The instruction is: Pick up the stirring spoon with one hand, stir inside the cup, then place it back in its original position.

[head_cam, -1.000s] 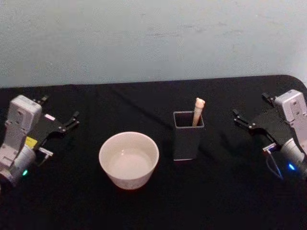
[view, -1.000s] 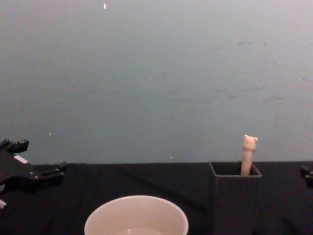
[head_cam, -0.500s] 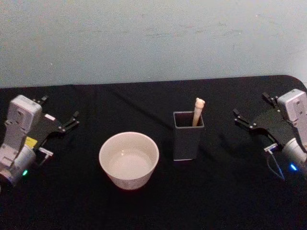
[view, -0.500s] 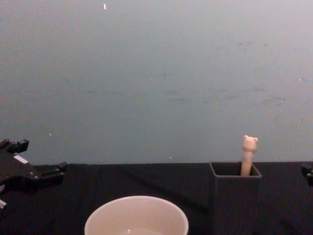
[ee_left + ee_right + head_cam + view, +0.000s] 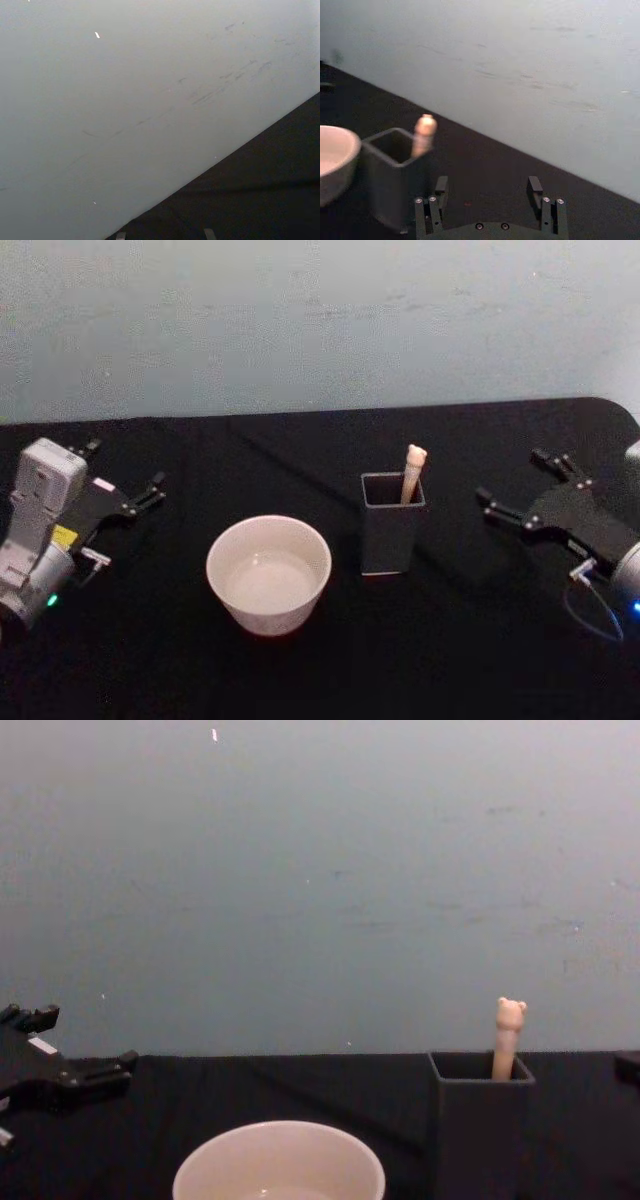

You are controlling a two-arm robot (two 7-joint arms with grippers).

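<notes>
Right, here's where I stand. My right hand (image 5: 508, 474), the black two-fingered one, hovers over the right side of the black-clothed tabletop (image 5: 450, 660), fingers spread wide and gripping nothing. My right wrist view shows both fingers (image 5: 441, 186) parted with bare cloth between them.

The target: the slim beige stirring spoon (image 5: 411, 475) with the little bear head stands in the tall dark grey square holder (image 5: 390, 535). Its handle pokes up out of the back right corner, nearly upright with a slight lean. The steel bowl is down inside, hidden from me.

So the spoon lies to the left of my right hand, with open tabletop between us, and its long axis runs close to vertical. I reckon I must swing left and close on the handle just below the bear head.

The wide cream-white round cup (image 5: 265, 618) sits left of the holder, near it but apart. My left hand (image 5: 125, 468) waits far left, open too, and farther from the spoon, so the right one takes this.
</notes>
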